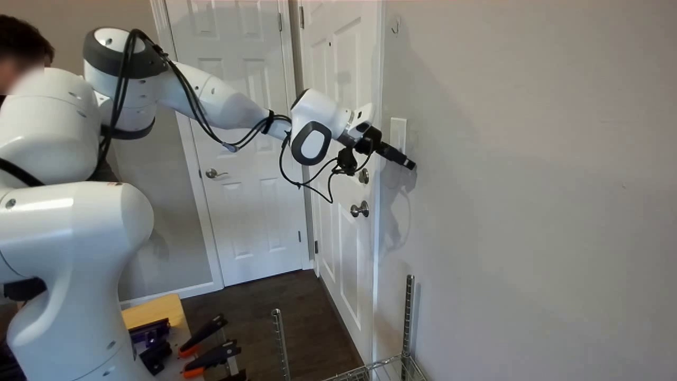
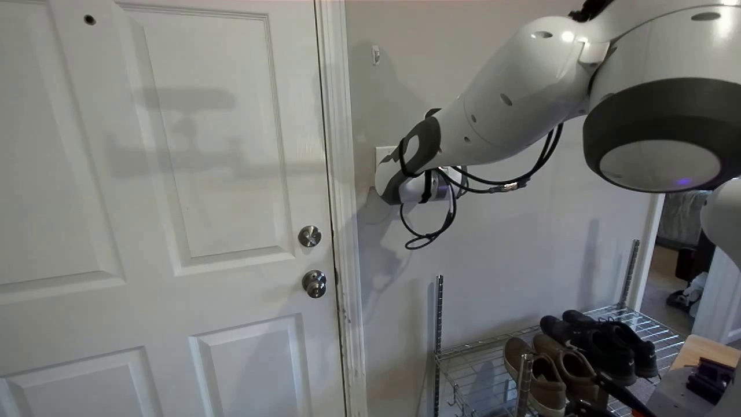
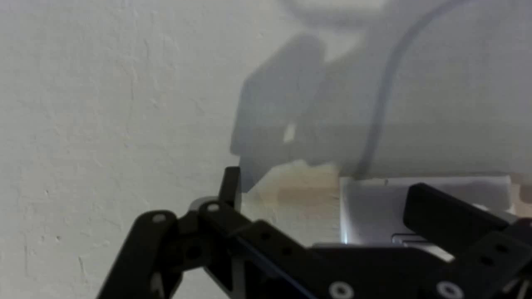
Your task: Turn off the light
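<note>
A white light switch plate (image 1: 398, 133) is on the grey wall beside the door frame. A corner of the switch plate also shows behind the wrist in an exterior view (image 2: 383, 154). In the wrist view the switch plate (image 3: 374, 207) lies at lower right, partly hidden by the gripper. My gripper (image 3: 326, 189) is open, with its fingers wide apart and nothing between them. One finger is in front of the plate and the other is over bare wall. In an exterior view the gripper (image 1: 408, 163) is close to the wall at the plate's lower end; contact cannot be told.
A white door with a metal knob (image 1: 359, 209) is beside the switch. A small hook (image 2: 375, 55) is on the wall above it. A wire rack (image 2: 474, 370) with several shoes stands below, with upright posts. A person (image 1: 21, 53) is behind the arm.
</note>
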Controlling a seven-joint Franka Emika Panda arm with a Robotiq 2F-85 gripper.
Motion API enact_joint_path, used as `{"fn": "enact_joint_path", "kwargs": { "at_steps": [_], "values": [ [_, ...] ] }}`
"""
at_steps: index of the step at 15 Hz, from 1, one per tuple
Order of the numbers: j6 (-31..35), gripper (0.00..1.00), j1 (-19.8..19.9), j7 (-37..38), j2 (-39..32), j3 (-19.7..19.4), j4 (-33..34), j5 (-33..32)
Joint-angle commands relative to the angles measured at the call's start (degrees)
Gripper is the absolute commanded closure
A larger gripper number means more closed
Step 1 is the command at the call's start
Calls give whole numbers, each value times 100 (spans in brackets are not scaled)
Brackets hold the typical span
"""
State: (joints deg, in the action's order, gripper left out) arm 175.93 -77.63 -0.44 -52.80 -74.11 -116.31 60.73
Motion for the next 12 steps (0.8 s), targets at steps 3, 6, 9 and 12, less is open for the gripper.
{"fn": "enact_joint_path", "kwargs": {
  "at_steps": [3,6,9,12],
  "values": [
    [25,0,76,-65,168,59,-61,66],
    [620,0,73,288,758,320,-290,-799],
    [759,0,-267,82,777,240,-567,-552],
    [864,0,-604,231,770,122,-890,-466]
  ]
}}
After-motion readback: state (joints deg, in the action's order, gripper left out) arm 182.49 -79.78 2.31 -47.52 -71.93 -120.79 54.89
